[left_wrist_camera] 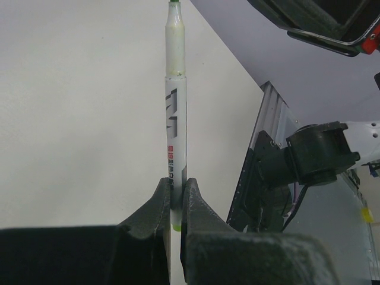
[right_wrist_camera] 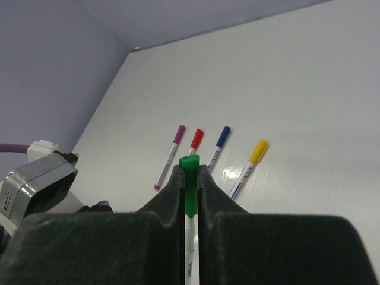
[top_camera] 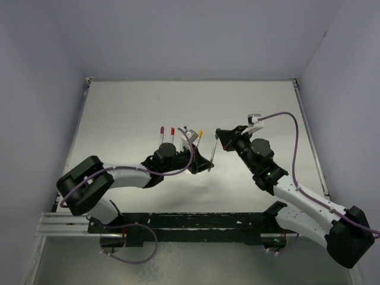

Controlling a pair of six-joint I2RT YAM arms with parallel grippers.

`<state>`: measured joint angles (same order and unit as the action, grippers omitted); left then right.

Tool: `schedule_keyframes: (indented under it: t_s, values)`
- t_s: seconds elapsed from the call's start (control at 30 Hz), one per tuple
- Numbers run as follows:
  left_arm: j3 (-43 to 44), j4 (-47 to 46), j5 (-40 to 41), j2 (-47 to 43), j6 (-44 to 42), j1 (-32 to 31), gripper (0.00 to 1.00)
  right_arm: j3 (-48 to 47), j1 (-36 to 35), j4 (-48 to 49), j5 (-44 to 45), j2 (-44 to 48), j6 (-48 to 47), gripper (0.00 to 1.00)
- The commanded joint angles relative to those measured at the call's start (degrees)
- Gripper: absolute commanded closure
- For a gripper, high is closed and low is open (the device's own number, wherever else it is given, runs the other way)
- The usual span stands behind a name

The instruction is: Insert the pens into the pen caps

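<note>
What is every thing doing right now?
left gripper: shut on green pen
green pen: held, tip end bare
right gripper: shut on green cap
green cap: held, not pushed on yet
purple pen, red pen, blue pen, yellow pen: capped, lying on table

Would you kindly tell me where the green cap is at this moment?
The green cap is pinched in the right gripper, mid-table in the top view, just right of the yellow-capped pen.

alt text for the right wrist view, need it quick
The right gripper is shut on a green cap, with a white pen just below it. Beyond, four capped pens, purple, red, blue and yellow, lie side by side on the white table.
</note>
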<state>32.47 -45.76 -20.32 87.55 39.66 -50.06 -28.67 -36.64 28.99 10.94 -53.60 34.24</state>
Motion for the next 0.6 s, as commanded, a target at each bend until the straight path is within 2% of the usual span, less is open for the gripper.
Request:
schedule_keyframes:
  t_s: [0.0,0.57]
  values:
    - [1.72,-2.26,0.92,-1.36,-1.05,-0.25,1.0,0.09,-0.26,1.99,-0.22,1.11,0.59,1.0]
    - [3.47,-3.1,3.47,-2.26,-1.78,-0.25,1.0,2.69,-1.92,1.49,-3.23,-0.72,3.5,1.0]
